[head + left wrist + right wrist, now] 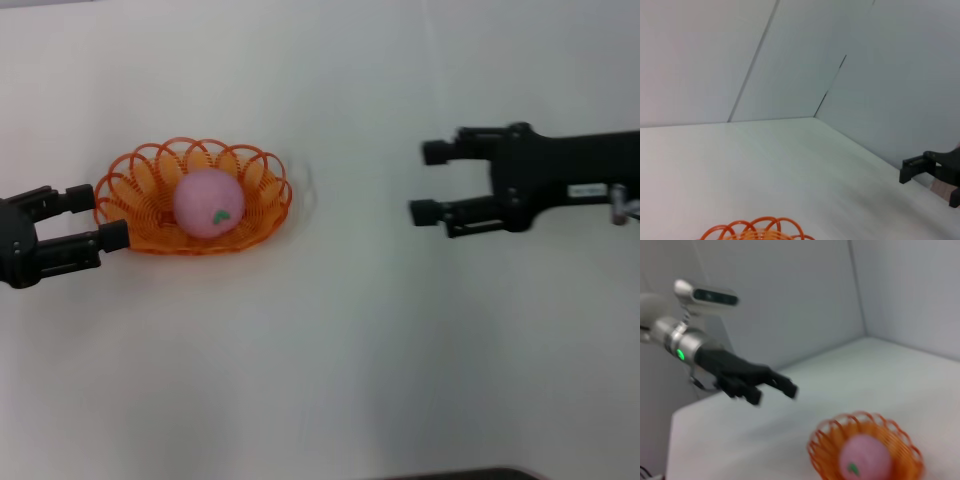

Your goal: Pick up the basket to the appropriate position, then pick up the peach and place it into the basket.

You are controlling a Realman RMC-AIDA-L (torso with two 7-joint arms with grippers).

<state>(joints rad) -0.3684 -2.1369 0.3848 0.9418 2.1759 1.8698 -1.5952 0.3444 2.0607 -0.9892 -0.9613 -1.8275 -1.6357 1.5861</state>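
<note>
Peach (208, 203) sits inside the basket (258, 206), round and pink, with its small green leaf mark facing up and toward the robot. It fills the middle of the basket, and the orange loops of the rim stand up all around it. The basket rests flat on the white tabletop (330, 350), on the robot's left side.

The left claw (98, 216) is at the basket's left end, raised well above it. Its two black fingers are spread apart, one by the rim's far side and one toward the near side, above the basket's height. The near fingertip (117, 235) is in the air, well above the basket's edge. The claw holds nothing. In the left wrist view only the top of the orange rim (757, 229) shows at the lower edge.

The right claw (428, 182) is well apart from the basket, off to the right over bare tabletop, with its fingers pointing toward the basket. The fingers are spread wide with an empty gap between them. The peach lies far from this claw, with open tabletop between.

From the right wrist view, the basket (910, 460) with the peach (865, 457) in it lies near, and the left claw (775, 389) hangs beyond it, fingers parted.
</note>
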